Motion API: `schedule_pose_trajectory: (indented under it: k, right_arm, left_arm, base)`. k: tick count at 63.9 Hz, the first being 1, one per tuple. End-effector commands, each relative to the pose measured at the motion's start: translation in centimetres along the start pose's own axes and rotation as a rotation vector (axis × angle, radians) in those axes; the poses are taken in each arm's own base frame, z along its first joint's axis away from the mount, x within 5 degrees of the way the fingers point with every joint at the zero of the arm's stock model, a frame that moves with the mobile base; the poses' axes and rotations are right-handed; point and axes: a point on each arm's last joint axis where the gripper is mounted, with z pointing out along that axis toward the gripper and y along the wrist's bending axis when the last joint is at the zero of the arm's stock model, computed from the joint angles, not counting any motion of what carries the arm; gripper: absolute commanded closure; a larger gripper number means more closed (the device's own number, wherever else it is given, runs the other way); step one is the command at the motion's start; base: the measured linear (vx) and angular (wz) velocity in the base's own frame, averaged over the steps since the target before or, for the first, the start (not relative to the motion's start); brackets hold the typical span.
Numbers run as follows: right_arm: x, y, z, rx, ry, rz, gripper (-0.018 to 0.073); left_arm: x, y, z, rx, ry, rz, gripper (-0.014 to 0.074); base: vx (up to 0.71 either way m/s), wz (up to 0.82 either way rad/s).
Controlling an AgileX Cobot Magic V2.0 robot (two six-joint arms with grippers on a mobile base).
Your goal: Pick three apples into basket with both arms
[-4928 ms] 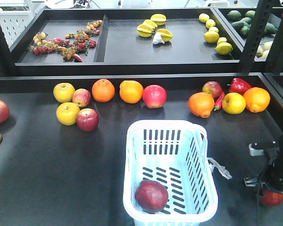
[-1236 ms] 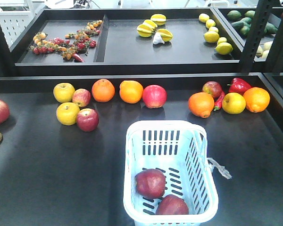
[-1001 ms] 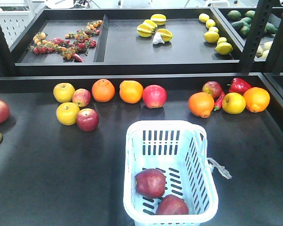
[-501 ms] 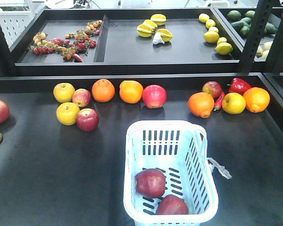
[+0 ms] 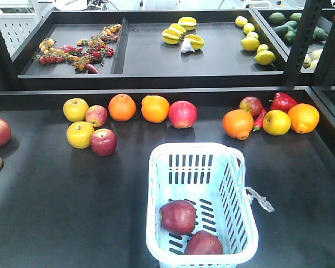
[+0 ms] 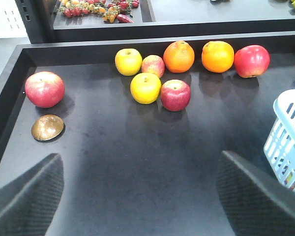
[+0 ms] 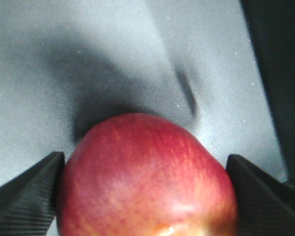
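Two apples in, one to go
Our right pincer [image 7: 146,196] pinches the third apple [image 7: 147,177] for the basket [image 5: 234,167]; our left pincer [image 6: 137,196] is spread.

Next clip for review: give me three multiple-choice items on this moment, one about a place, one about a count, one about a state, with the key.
1. Where is the basket in the front view?
A. On the upper shelf
B. On the lower table, near the front edge
C. At the far left of the table

2. How many apples lie in the basket?
A. None
B. Two
C. Four

3. What is the state of the right end effector?
A. Open over bare table
B. Around a red apple, fingers at both of its sides
C. Holding an orange

Key: 1 B, the basket sits on the dark table below the fruit row. 2 B, two dark red apples show through its open top. 3 B, the right wrist view shows the apple between the two fingers.
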Motion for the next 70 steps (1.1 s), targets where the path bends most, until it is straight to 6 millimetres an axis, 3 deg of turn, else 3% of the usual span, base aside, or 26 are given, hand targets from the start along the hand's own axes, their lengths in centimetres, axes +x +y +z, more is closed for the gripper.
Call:
schedule_pose_trajectory:
  k: [1, 12, 20, 27, 49, 70]
  right_arm:
    - [-0.2, -0.3, -1.2, -0.003, -0.038, 0.029, 0.0327]
    - [-0.5, -0.5, -4.0, -0.03, -0.148, 0.09, 0.0319]
    - [-0.6, -0.4, -7.4, -0.069, -0.276, 0.135, 0.0316]
    - [-0.2, 0.9, -10.6, -0.099, -0.383, 0.101, 0.0314]
    - [4.3, 9.1, -19.2, -0.22, -0.659, -0.278, 0.0314]
    - [10.2, 16.1, -22.5, -0.384, -0.774, -0.638, 0.0314]
  left_arm:
    - [-1.1, -0.1, -0.3, 0.013, -0.071, -0.007, 0.0004]
    - [-1.1, -0.1, -0.3, 0.013, -0.071, -0.007, 0.0004]
    - [-1.1, -0.1, -0.3, 0.013, -0.071, -0.007, 0.0004]
    - [-1.1, -0.1, -0.3, 0.013, -0.071, -0.007, 0.0004]
    - [-1.1, -0.1, -0.3, 0.013, -0.071, -0.007, 0.0004]
    - [-1.1, -0.1, -0.3, 0.013, -0.071, -0.007, 0.0004]
  base:
    - [0.0, 0.0]
    - [0.0, 0.0]
    - [0.0, 0.0]
    - [0.0, 0.0]
    - [0.0, 0.0]
    - [0.0, 0.0]
